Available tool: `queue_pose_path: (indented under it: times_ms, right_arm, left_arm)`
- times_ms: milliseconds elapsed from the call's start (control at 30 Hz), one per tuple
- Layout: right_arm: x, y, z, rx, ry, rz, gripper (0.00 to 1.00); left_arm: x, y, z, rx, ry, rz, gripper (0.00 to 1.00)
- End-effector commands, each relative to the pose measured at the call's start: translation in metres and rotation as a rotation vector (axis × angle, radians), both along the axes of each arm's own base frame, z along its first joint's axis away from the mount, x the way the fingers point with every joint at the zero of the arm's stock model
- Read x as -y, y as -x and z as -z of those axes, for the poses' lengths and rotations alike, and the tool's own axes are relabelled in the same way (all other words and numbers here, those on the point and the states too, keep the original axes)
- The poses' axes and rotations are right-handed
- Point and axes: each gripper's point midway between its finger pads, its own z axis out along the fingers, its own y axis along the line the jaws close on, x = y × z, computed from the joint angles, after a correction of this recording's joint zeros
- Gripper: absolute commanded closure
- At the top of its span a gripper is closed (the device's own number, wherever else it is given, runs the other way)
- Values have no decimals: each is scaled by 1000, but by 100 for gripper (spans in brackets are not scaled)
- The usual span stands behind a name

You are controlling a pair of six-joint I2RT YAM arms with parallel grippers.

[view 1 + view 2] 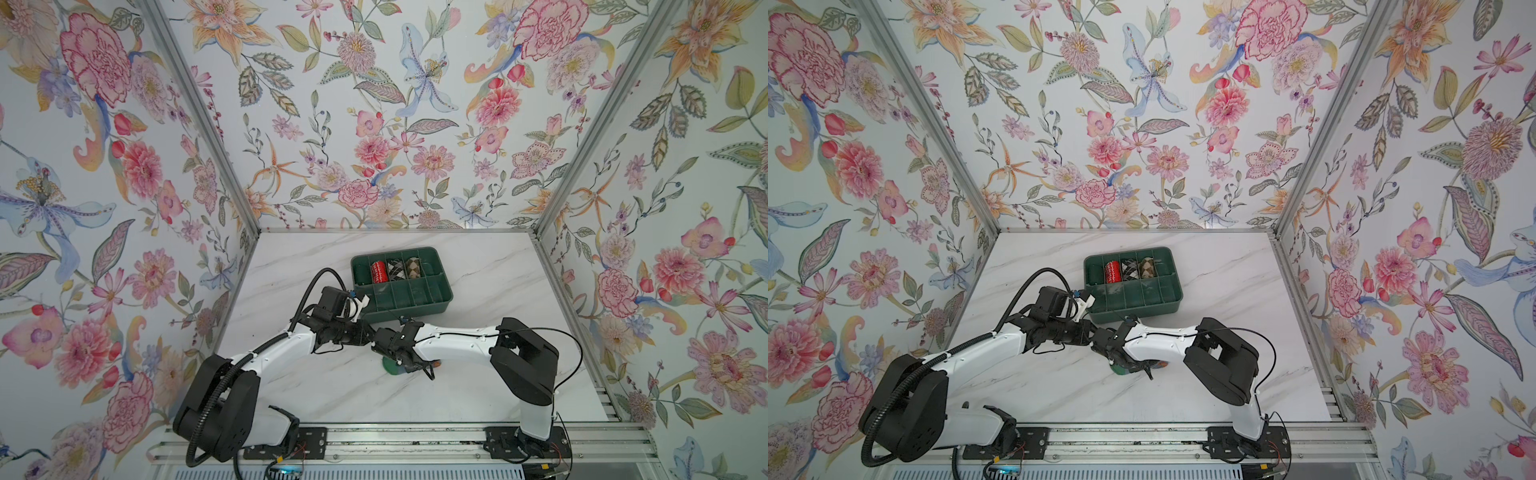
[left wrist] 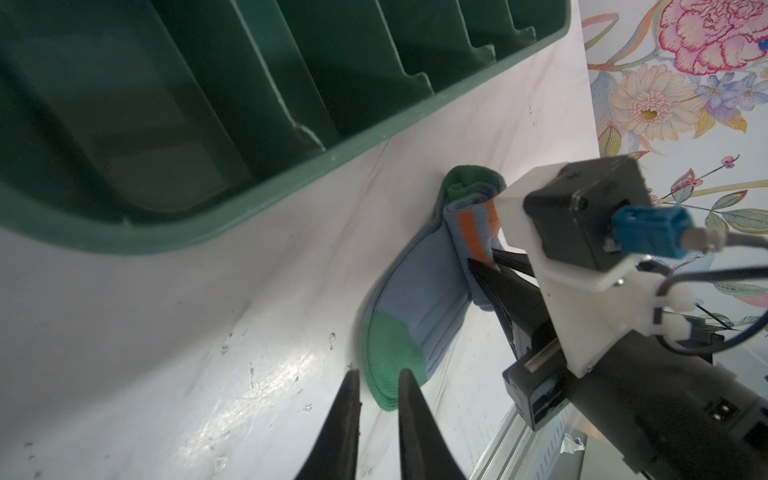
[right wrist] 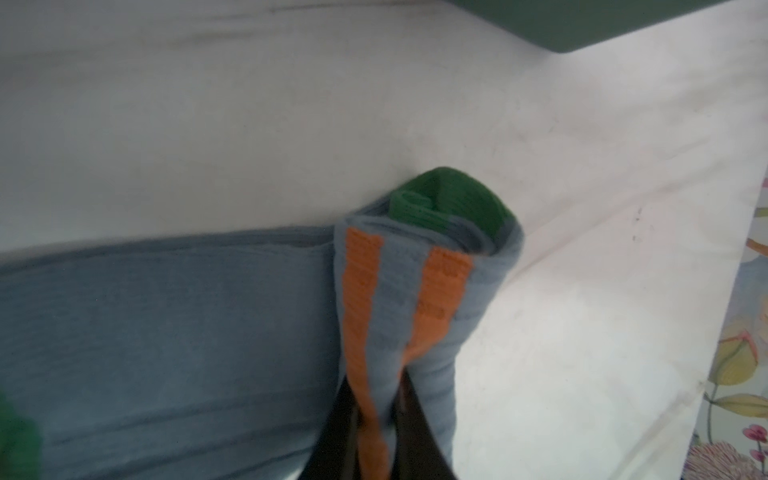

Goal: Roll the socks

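Socks [image 2: 415, 291]: midway along the bench [image 1: 324, 390], toward its front edge, clear of the tray [image 1: 399, 309]. One end is rolled, the green toe end lies flat. Right gripper [image 3: 376, 386] pinches the roll, fabric between nearly closed jaws. Left gripper [image 2: 376, 372] is slightly parted, empty, at the toe.

Risk: the roll looks loose. A slackened pinch would let it spring open, and dragging could skew the flat length.

Count: socks apparently two, stacked; one tray; three bundles [image 1: 395, 270] in it; two grippers.

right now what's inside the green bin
Three sock rolls sit in the bin, back row: a red roll, a black-white roll, a brown roll. The other compartments show nothing; whatever lies beneath the rolls is covered.
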Motion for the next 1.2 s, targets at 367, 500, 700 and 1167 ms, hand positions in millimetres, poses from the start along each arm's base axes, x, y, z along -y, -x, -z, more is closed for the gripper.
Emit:
queue_pose_path:
  times_ms: [367, 500, 700, 1167]
  right_arm:
    - [-24, 26, 26, -172, -209, -13, 61]
    - [-28, 29, 29, -208, -269, -17, 56]
    - [-30, 27, 26, -223, -348, -7, 52]
    - [-38, 3, -23, -177, -653, 9, 43]
  left_arm:
    - [-7, 1, -3, 17, -14, 25, 79]
    - [-7, 1, -2, 17, -15, 25, 79]
    - [-7, -3, -3, 23, -18, 14, 80]
    - [2, -8, -7, 43, -54, 26, 97]
